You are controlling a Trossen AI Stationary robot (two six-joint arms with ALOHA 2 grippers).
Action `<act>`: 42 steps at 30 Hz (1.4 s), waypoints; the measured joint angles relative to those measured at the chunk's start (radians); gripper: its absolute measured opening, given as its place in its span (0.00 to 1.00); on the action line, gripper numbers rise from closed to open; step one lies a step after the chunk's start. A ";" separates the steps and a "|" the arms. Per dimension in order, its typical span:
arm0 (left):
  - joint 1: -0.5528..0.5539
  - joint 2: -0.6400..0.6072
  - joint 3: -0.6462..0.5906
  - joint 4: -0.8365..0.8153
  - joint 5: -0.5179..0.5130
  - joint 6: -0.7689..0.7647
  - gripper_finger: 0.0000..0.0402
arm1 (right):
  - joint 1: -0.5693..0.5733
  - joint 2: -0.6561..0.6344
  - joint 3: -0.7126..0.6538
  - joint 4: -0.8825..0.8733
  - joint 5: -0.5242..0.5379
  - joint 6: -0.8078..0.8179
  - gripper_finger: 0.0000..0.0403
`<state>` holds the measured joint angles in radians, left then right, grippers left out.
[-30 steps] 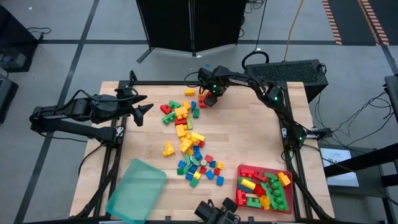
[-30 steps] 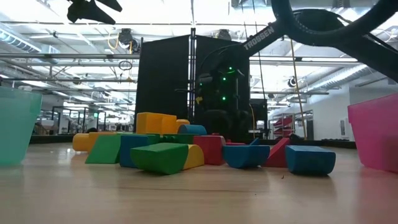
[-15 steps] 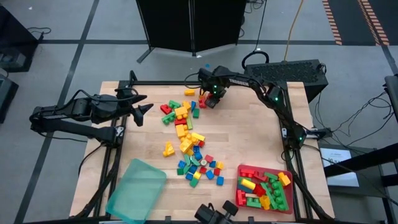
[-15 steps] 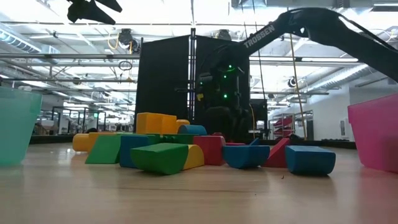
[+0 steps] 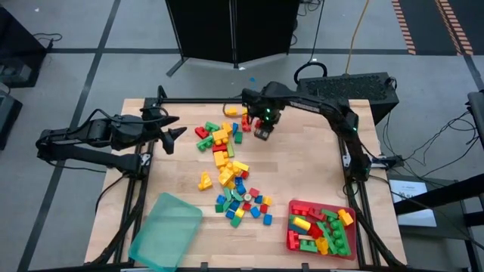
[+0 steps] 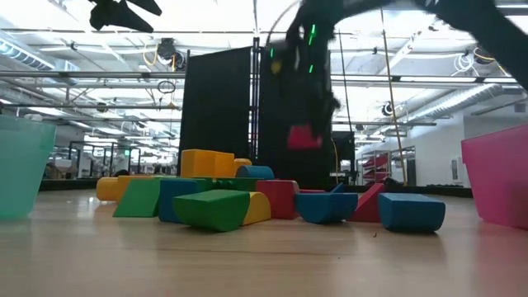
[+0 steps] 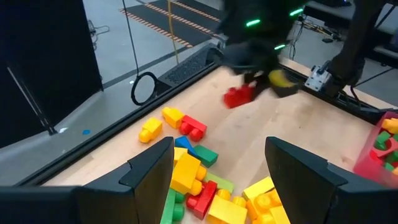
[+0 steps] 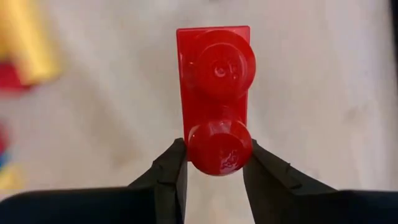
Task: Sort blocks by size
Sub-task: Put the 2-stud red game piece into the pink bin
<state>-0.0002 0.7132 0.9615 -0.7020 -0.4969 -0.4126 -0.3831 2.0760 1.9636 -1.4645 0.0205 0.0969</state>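
A: Where is the right gripper (image 5: 262,133)?

B: Above the far part of the pale wooden table (image 5: 302,162), just right of the far end of the block pile. Its fingers (image 8: 172,171) pinch one stud of a red two-stud plastic brick (image 8: 216,93). In the low view the brick (image 6: 304,136) hangs clear of the tabletop, higher than the pile.

A: And the rest of the small studded plastic blocks (image 5: 227,162)?

B: A loose strip of red, yellow, green and blue pieces runs from the far middle of the table toward the near middle. One yellow piece (image 5: 230,112) lies apart, close to the far edge.

A: Any room around the lifted brick?

B: Bare wood lies to the right of it, all the way to the right edge, and reaches toward the flat red plastic tray (image 5: 292,225) at the near right corner. That tray holds larger red, green and yellow bricks.

A: The left side?

B: The left gripper (image 5: 172,128) waits over the left edge with its fingers spread wide and nothing between them. A translucent teal tray (image 5: 166,230) sits at the near left corner, well apart from the pile, with bare wood between them.
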 joint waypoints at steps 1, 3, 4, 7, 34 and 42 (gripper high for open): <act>0.000 0.000 0.000 0.000 0.002 0.000 0.64 | 0.036 -0.029 0.000 -0.035 0.000 0.019 0.26; 0.000 0.000 0.000 -0.001 0.002 0.000 0.64 | 0.114 -0.094 0.000 -0.104 0.000 0.079 0.26; 0.000 0.000 0.000 -0.002 0.002 0.000 0.64 | 0.157 -0.130 -0.007 -0.109 0.000 0.116 0.26; 0.000 0.000 0.000 -0.003 0.002 0.001 0.64 | 0.291 -0.270 -0.096 -0.094 0.001 0.266 0.26; 0.000 0.000 0.000 -0.003 0.001 0.001 0.64 | 1.090 -0.773 -1.011 0.287 -0.374 1.538 0.26; 0.000 0.000 0.000 -0.003 0.000 0.001 0.64 | 1.143 -0.773 -1.013 0.312 -0.368 1.541 0.39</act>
<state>0.0002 0.7130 0.9615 -0.7055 -0.4969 -0.4112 0.7599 1.3029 0.9508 -1.1522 -0.3475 1.6382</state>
